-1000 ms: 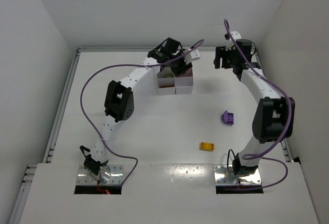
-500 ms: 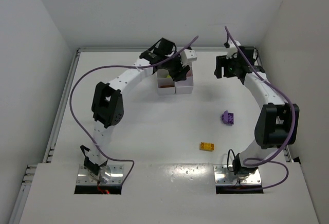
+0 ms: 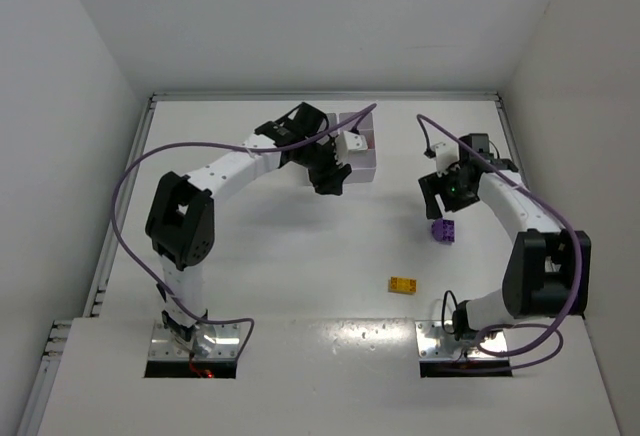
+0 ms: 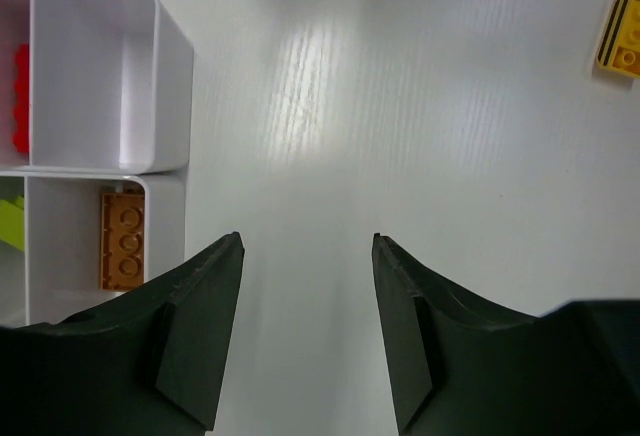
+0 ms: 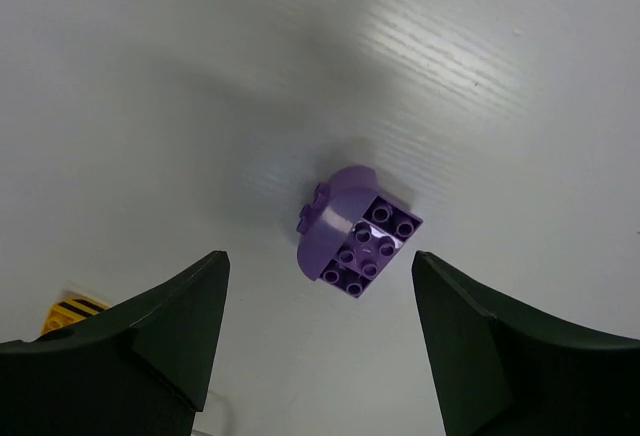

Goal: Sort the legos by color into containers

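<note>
White bench [image 3: 290,256] fills the overhead view, and at its far middle we see the white tray [image 3: 365,161], partly covered by the left arm [image 3: 235,161]. The purple lego [image 3: 444,229] is a small piece with a rounded dome on one side and a studded face on the other. It lies on the bare bench well to the right of the tray and nearer the arm bases, and a yellow lego [image 3: 403,284] lies nearer them still. The left wrist view lets us look into the tray's cells, which hold a red lego [image 4: 19,86], a lime lego [image 4: 10,224] in the cell next to it, and an orange-brown lego [image 4: 122,239] in an edge cell. The right wrist view shows us the purple piece's studs. The right end effector [image 3: 441,199] hangs over the purple lego, released, its fingers spread wide to either side and touching nothing. The left end effector [image 3: 331,178] hangs just off the tray's near-left corner, also released and holding nothing.
</note>
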Motion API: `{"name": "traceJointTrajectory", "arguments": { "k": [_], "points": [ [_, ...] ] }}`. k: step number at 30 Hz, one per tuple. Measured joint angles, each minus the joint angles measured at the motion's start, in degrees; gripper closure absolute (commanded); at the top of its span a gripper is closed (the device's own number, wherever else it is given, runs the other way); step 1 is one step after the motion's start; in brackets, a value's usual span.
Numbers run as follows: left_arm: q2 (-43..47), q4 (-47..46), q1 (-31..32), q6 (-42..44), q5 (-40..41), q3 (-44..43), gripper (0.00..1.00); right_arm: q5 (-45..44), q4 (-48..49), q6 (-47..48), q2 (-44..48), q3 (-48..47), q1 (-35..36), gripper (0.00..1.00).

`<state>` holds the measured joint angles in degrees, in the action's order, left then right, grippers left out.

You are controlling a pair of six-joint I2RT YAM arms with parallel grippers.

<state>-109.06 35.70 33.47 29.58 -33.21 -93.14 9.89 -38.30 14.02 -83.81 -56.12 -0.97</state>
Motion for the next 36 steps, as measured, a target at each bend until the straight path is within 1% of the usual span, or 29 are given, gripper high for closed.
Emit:
{"name": "traceJointTrajectory", "arguments": {
  "k": [5,7,14,19,21,23,25,26,28,29,30,32,33,36],
  "points": [
    [0.0,0.7,-0.2,-0.1,0.0,0.5,0.4,-1.2,0.1,-0.1,0.0,3.5,0.0,0.26],
    [0.0,0.8,-0.3,-0.2,0.0,0.5,0.4,-1.3,0.0,-0.3,0.0,4.6,0.3,0.29],
    [0.0,0.8,-1.0,-0.3,0.0,0.5,0.4,-1.1,0.3,-1.5,-0.8,6.1,1.2,0.3],
    [0.0,0.7,-1.3,-0.7,0.0,0.5,0.39,-1.0,1.0,-2.5,-4.4,6.3,1.6,0.32],
    [0.0,0.7,-1.3,-1.0,0.0,0.5,0.39,-1.2,1.7,-2.9,-6.7,6.3,1.9,0.36],
    [0.0,0.6,-1.4,-1.4,0.0,0.5,0.39,-2.1,1.2,-3.5,-7.7,5.7,2.0,0.38],
    [0.0,0.5,-1.6,-1.6,0.0,0.5,0.39,-2.6,1.5,-3.8,-8.4,5.0,2.1,0.42],
    [0.0,0.4,-1.8,-1.6,0.0,0.5,0.39,-3.0,1.7,-3.9,-8.9,4.6,2.3,0.51],
    [0.0,0.0,-2.3,-1.8,0.1,0.7,0.39,-3.8,2.4,-3.9,-9.7,3.9,2.4,0.6],
    [0.0,-0.1,-2.5,-1.8,0.2,0.8,0.39,-4.3,2.7,-4.0,-10.0,3.6,2.6,0.71],
    [0.0,-0.2,-2.7,-1.8,0.3,0.8,0.39,-4.7,3.0,-3.9,-10.2,3.4,2.7,0.78],
    [0.0,-0.5,-2.9,-1.9,0.4,0.9,0.39,-4.8,3.5,-4.1,-10.6,2.7,3.0,0.87],
    [0.0,-0.7,-2.9,-1.8,0.3,0.9,0.39,-4.8,3.6,-4.2,-10.8,2.2,3.1,0.94],
    [0.0,-1.1,-2.9,-1.8,-0.8,0.9,0.39,-4.4,4.3,-4.1,-11.1,1.2,3.6,0.99]
  ]
}}
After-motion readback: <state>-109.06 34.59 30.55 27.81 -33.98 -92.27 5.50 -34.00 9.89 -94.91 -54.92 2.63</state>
